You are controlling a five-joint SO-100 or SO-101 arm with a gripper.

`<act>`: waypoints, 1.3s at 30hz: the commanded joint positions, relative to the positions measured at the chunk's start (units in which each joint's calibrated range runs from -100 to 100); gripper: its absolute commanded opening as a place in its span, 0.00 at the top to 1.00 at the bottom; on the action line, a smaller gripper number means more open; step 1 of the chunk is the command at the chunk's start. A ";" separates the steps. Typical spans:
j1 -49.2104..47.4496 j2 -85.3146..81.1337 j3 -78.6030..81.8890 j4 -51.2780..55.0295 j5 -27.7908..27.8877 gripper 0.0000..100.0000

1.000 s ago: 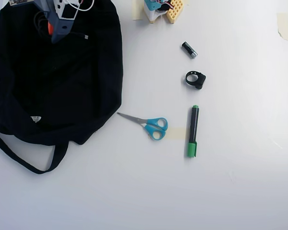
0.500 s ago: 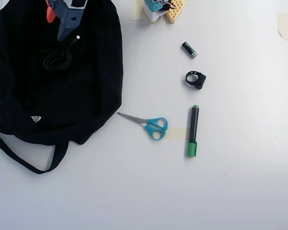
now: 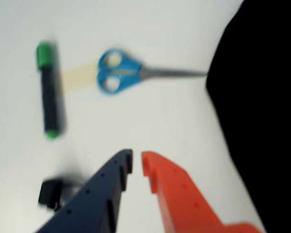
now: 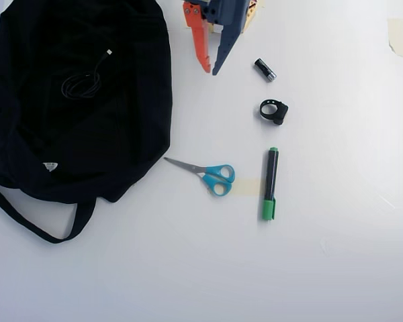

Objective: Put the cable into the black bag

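We start at our gripper [image 4: 209,70], which has one orange finger and one dark blue finger. In the wrist view the two tips [image 3: 137,164] sit a little apart, with a thin slice of white table showing between them, and nothing is held there. In the overhead view the gripper hangs at the top edge and points down toward the white table [image 4: 336,255].

The thin black cable wound in a small loose coil [image 4: 82,84] lies off to the left of the gripper in the overhead view, on the orange finger's side. It rests on top of the large soft black fabric bag [image 4: 121,141], with its little silvery plug end reaching up and right toward us. The coil is well apart from the gripper. We cannot tell if it is already down inside the bag or only lying on the cloth. The wrist view does not show the cable at all, only the dark bag at its right edge [image 3: 262,97].

So we think the next move turns on swinging toward the bag side, away from the other things.

On the blue finger's side sit a small black ring-shaped clip [image 4: 274,111], a short black tube with a silver end [image 4: 264,69], a black marker with a green cap [image 4: 270,183] and blue-handled scissors [image 4: 208,174].
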 commanded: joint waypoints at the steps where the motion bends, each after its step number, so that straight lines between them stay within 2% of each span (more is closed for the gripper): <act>1: -3.39 -8.24 8.06 -0.23 0.10 0.98; 5: -4.36 -15.71 18.40 -5.06 0.26 0.98; 12: -7.35 -35.05 45.44 -16.17 0.47 0.98; 24: -9.07 -60.27 72.21 -14.01 0.63 0.98; 29: -8.63 -60.61 80.30 -11.52 0.57 0.98; 32: -9.07 -60.61 80.66 -8.33 0.10 0.98; 39: -8.48 -60.61 80.66 -8.07 0.10 0.98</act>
